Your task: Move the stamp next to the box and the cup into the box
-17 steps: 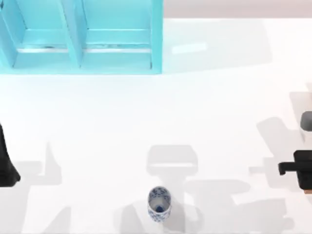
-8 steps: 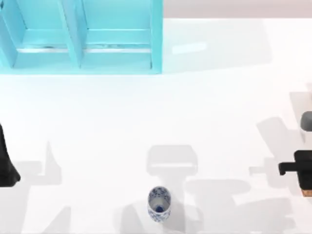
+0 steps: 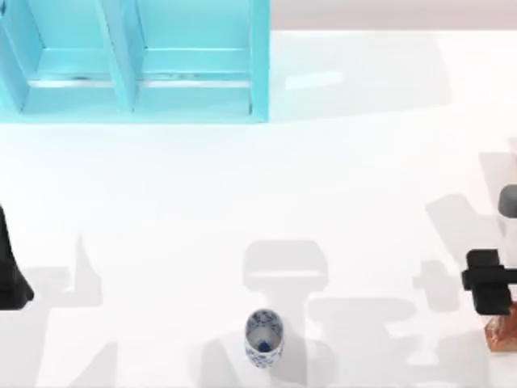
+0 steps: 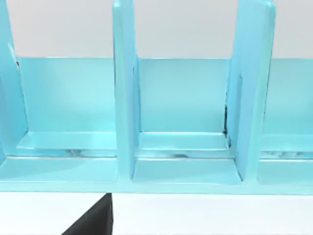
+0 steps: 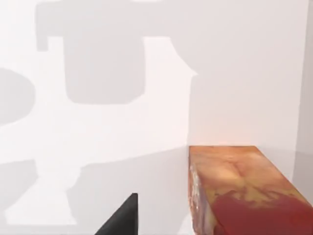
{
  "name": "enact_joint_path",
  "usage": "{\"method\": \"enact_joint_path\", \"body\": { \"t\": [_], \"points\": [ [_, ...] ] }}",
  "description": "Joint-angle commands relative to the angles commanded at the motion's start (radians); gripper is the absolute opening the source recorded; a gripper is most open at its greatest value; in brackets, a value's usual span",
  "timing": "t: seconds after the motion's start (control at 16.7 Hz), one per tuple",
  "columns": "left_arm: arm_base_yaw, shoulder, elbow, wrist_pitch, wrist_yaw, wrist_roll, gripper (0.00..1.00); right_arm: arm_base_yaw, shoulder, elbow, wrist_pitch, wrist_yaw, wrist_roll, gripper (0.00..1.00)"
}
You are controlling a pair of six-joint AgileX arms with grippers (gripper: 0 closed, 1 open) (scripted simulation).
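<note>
Stamp (image 3: 501, 331) sits at the far right edge of the tabletop (image 3: 355, 186), near the front, partly under the right tool (image 3: 487, 283). Right wrist view has the block (image 5: 239, 193) close up, standing on the white surface with one dark fingertip (image 5: 122, 218) beside it, apart. Can't tell whether the right tool is spread or closed.

Key relation: stamp lies directly below the right arm, so the right arm is clearly the one to take it; the box (image 3: 137, 61) is at the far left back corner, well apart, so the carry runs diagonally across the whole surface.

Cup (image 3: 264, 338) stands upright at front centre, between the two arms, untouched.

Left tool (image 3: 10, 271) is parked at the left edge; can't tell its opening either. Its wrist view faces the box compartments (image 4: 181, 112).
</note>
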Motion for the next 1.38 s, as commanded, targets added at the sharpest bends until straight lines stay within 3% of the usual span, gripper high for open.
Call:
{"method": "enact_joint_path", "body": {
  "t": [0.54, 1.02, 1.38],
  "points": [
    [0.0, 0.0, 0.0, 0.0, 0.0, 0.0, 1.0, 0.003, -0.001, 0.017, -0.017, -0.001, -0.001, 1.0],
    [0.0, 0.0, 0.0, 0.0, 0.0, 0.0, 1.0, -0.004, -0.038, 0.322, -0.372, 0.0, -0.005, 1.0],
    [0.0, 0.0, 0.0, 0.0, 0.0, 0.0, 1.0, -0.003, -0.047, 0.363, -0.412, -0.001, -0.007, 1.0]
  ]
}}
